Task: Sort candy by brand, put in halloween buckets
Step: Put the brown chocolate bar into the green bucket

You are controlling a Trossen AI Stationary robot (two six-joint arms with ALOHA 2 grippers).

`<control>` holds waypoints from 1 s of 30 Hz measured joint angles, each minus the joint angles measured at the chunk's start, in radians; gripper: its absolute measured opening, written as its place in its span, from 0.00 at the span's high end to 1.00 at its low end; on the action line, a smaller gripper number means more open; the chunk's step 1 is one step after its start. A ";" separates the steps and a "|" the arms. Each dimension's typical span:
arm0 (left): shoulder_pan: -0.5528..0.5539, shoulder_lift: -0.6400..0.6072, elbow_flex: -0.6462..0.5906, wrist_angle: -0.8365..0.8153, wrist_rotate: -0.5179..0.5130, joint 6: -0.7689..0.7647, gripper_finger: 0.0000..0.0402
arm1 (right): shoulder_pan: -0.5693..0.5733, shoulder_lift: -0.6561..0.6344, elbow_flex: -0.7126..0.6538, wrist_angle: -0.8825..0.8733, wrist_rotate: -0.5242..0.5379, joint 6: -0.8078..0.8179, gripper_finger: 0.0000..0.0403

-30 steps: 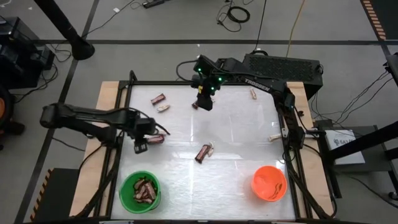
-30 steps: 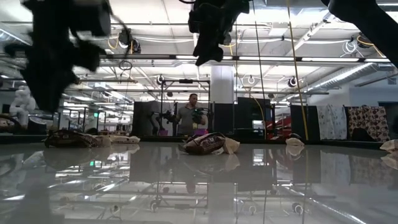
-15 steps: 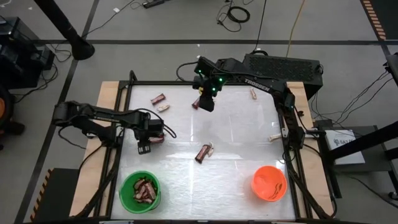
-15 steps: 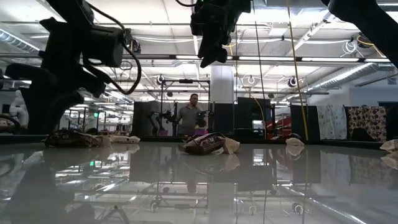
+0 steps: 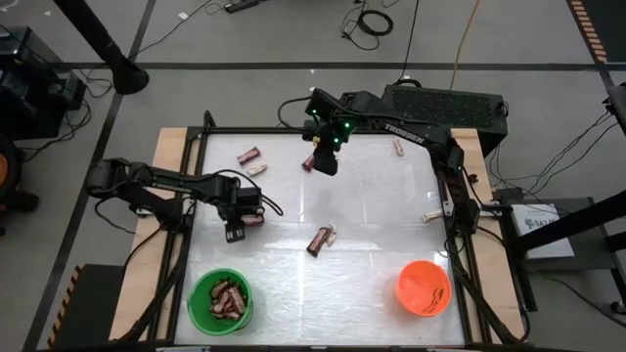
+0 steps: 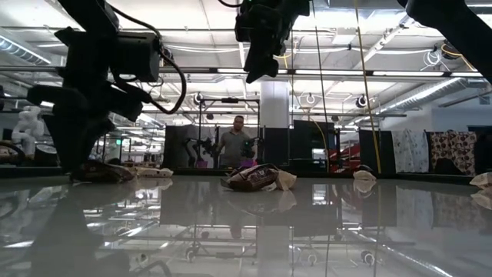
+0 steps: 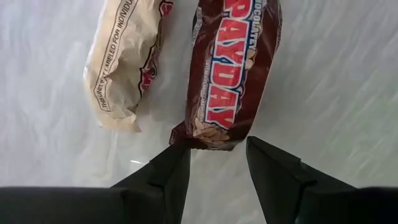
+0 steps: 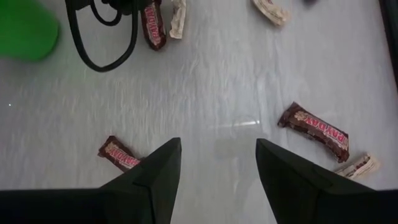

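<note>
The left pincer (image 5: 233, 233) is hanging low over the white surface (image 5: 372, 196) at about nine o'clock, its jaws released and empty. In the left wrist view its two dark fingers (image 7: 168, 171) are straddling the near end of a dark reddish-brown bar (image 7: 229, 71), not yet closing on it, while a pale tan bar (image 7: 126, 59) is lying just beside that one.

The right pincer (image 5: 324, 161) is hovering high near twelve o'clock, jaws spread and gripping nothing; its wrist view is looking down between its fingers (image 8: 155, 177) at bare surface.

The green bucket (image 5: 220, 299) is sitting at about seven o'clock, holding a heap of brown bars. The orange bucket (image 5: 423, 287) is sitting at about five o'clock.

Loose candy is lying scattered: a brown-and-tan pair (image 5: 321, 239) near the centre, another pair (image 5: 251, 161) toward eleven o'clock, a tan bar (image 5: 398, 148) at one o'clock, and another tan bar (image 5: 432, 216) at three o'clock.

A person (image 6: 233, 144) is standing far behind the surface in the low view.
</note>
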 joint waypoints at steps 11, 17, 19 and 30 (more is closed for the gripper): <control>0.000 0.035 -0.007 0.063 -0.027 -0.008 0.80 | 0.000 0.000 0.000 0.001 0.000 -0.027 0.51; 0.000 0.036 0.011 0.021 -0.025 -0.008 0.98 | -0.001 0.000 0.000 0.002 0.000 -0.032 0.51; 0.000 0.027 0.037 -0.007 -0.025 0.002 0.98 | -0.001 0.000 0.000 0.002 0.000 -0.035 0.51; -0.043 -0.041 0.333 -0.358 0.238 0.099 0.99 | -0.002 -0.001 -0.007 -0.004 -0.001 -0.078 0.51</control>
